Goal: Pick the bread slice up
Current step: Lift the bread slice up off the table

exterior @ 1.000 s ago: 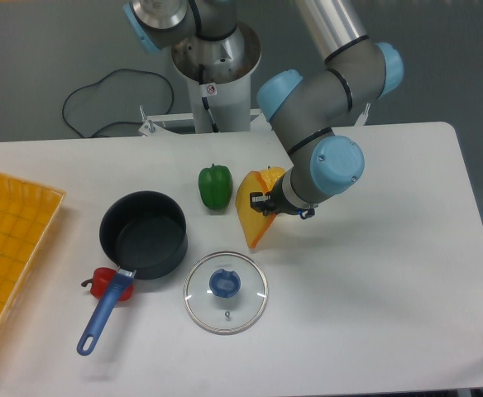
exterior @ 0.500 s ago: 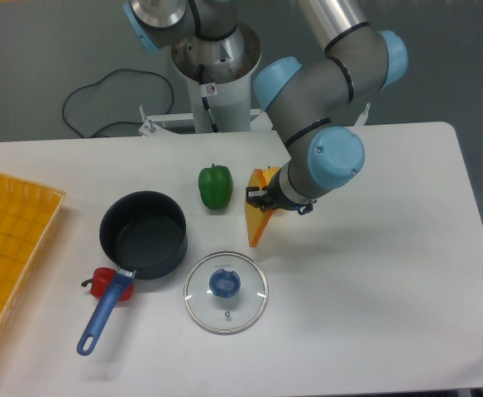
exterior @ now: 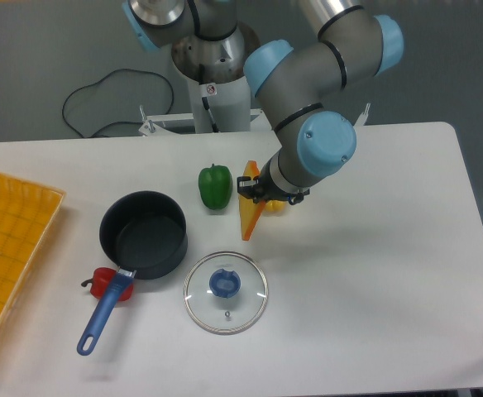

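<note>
The bread slice [exterior: 248,211] is an orange-yellow flat toy, seen nearly edge-on, hanging point down just right of the green pepper [exterior: 215,186]. My gripper [exterior: 258,191] is shut on its upper end and holds it above the white table [exterior: 374,273]. The fingers are mostly hidden under the grey and blue wrist.
A dark pot [exterior: 143,234] with a blue handle stands at the left, with a red toy [exterior: 103,282] by the handle. A glass lid [exterior: 225,292] with a blue knob lies in front of the bread slice. A yellow tray [exterior: 6,248] sits at the left edge.
The gripper has moved left and slightly up with the bread slice. The slice has turned from showing its broad face to nearly edge-on, closer to the pepper.
</note>
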